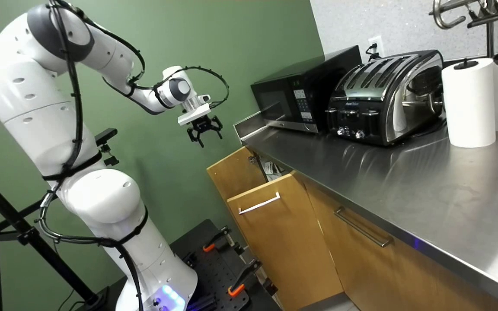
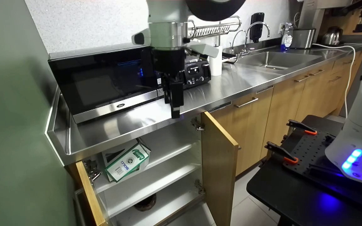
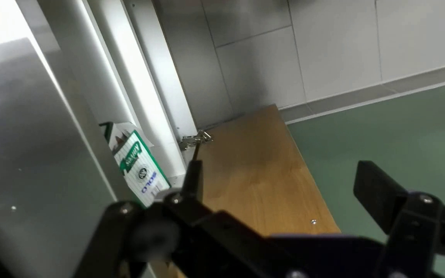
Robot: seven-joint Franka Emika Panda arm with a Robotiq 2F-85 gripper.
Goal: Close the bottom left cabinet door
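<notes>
The bottom left cabinet door is a plain light-brown wood panel that stands open beside the green wall. In an exterior view its upper part shows behind the neighbouring door, which hides the rest. In an exterior view mostly its edge shows. In the wrist view its broad wooden face lies beyond the jaws, with a metal hinge at the cabinet side. My gripper is open and empty, in the air above the doors and in front of the counter. Its spread fingers show in the wrist view, apart from the door.
The neighbouring door with a silver bar handle also stands open. The steel counter overhangs the cabinet. A microwave and a toaster stand on it. A green-white box leans on a shelf. The green wall bounds the side.
</notes>
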